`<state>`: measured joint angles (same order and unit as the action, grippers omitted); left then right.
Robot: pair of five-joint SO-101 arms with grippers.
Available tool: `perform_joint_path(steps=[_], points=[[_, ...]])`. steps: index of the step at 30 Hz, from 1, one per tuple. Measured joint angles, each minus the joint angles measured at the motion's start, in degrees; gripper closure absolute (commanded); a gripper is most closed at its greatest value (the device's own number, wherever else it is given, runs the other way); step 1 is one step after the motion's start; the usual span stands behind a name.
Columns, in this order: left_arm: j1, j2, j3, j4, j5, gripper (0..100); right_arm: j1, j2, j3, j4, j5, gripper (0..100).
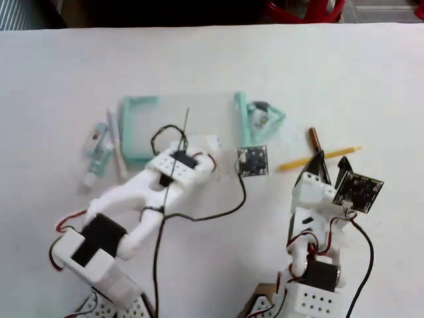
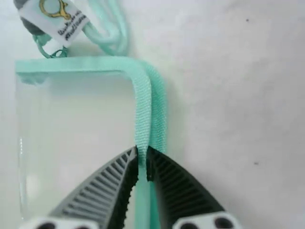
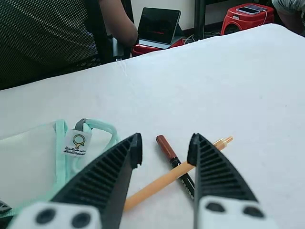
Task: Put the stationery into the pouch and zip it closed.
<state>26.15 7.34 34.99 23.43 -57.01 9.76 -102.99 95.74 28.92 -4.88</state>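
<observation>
The clear pouch [image 1: 185, 122] with mint-green trim lies flat mid-table, its strap and tag [image 1: 262, 116] at its right end. My left gripper [image 2: 142, 162] is shut on the pouch's green edge band [image 2: 143, 105], near the corner by the tag [image 2: 57, 19]. Right of the pouch lie a yellow pencil [image 1: 318, 159] and a brown pen [image 1: 314, 139], crossing each other. My right gripper [image 1: 329, 171] stands open just in front of them. Between its fingertips, the right wrist view shows the pencil [image 3: 157, 183] and pen [image 3: 169, 152].
More stationery lies left of the pouch: a white pen [image 1: 118, 149] and a few small tube-like items [image 1: 99, 156]. The left arm [image 1: 132, 199] stretches over the pouch's near side, with cables trailing. White tabletop [image 1: 298, 73] spreads behind the pouch.
</observation>
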Motion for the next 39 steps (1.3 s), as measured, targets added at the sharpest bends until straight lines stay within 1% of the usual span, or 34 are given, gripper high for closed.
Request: perform_joint_path(steps=[4,8,10,15,23,27,32,34,37,39], points=[[-0.09,0.00,0.00,-2.90,1.41,98,0.00,0.00,0.00,0.00,0.00,82.8],[-0.09,-1.76,0.00,-3.16,1.93,98,-0.09,0.00,0.00,0.00,0.00,82.8],[-0.35,-4.66,0.00,-3.16,2.37,98,-0.44,0.00,0.00,0.00,0.00,82.8],[-0.44,-15.65,1.49,-3.16,6.51,98,-0.53,0.00,0.00,0.00,0.00,82.9],[-0.35,-40.44,7.12,-3.16,17.93,98,-0.53,0.00,0.00,0.00,0.00,82.9],[-0.09,-51.78,7.12,-0.35,26.11,98,-0.53,0.00,0.00,0.00,0.00,82.9],[-0.18,-59.08,8.70,2.81,39.56,98,-0.53,0.00,0.00,0.00,0.00,82.9],[-0.26,-61.19,11.25,3.16,43.43,98,-0.53,0.00,0.18,0.00,0.00,82.9],[-0.26,-64.53,16.18,2.90,45.54,98,-0.53,0.00,0.62,0.00,0.00,82.9],[0.88,-65.49,16.70,0.88,46.07,98,-0.53,0.00,0.62,0.00,0.00,82.9]])
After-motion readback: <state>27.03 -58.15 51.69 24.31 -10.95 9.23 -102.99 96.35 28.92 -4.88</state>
